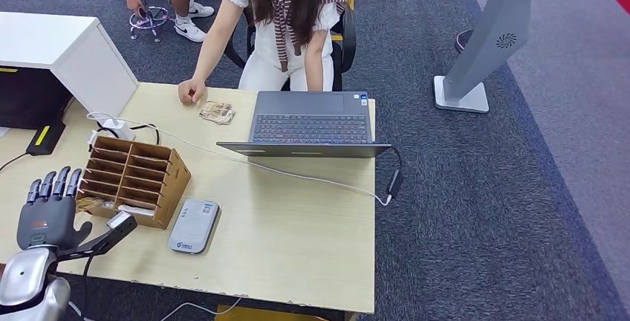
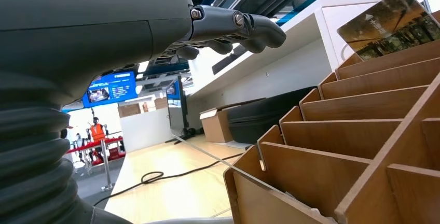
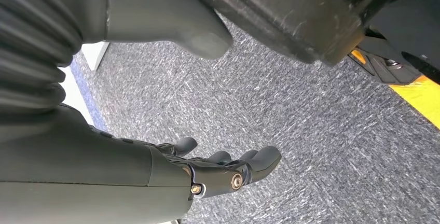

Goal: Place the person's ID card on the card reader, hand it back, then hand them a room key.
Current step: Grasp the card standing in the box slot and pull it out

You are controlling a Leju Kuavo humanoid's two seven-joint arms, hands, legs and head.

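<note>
Beside our left hand (image 1: 48,206), which hovers over the near left part of the surface (image 1: 297,232) with its fingers spread and holding nothing, we see the wooden card rack (image 1: 134,180) just to its right. From the left wrist view we look along the hand (image 2: 228,27) into the rack's slanted compartments (image 2: 353,130), and one room key card (image 2: 394,24) stands up out of a compartment on the side near the hand. Just beyond the rack from our hand, the grey card reader (image 1: 193,225) lies flat on the surface, close to the rack's corner but apart from it. Farther off, well away from the hand, an open laptop (image 1: 308,122) sits before a seated person, whose hand (image 1: 191,91) rests on the far edge; a small card-like stack (image 1: 216,112) lies just beside it, and we cannot tell whether that is the ID card. Our right hand (image 3: 228,169) hangs over grey carpet (image 3: 311,130), fingers loosely parted, holding nothing.
</note>
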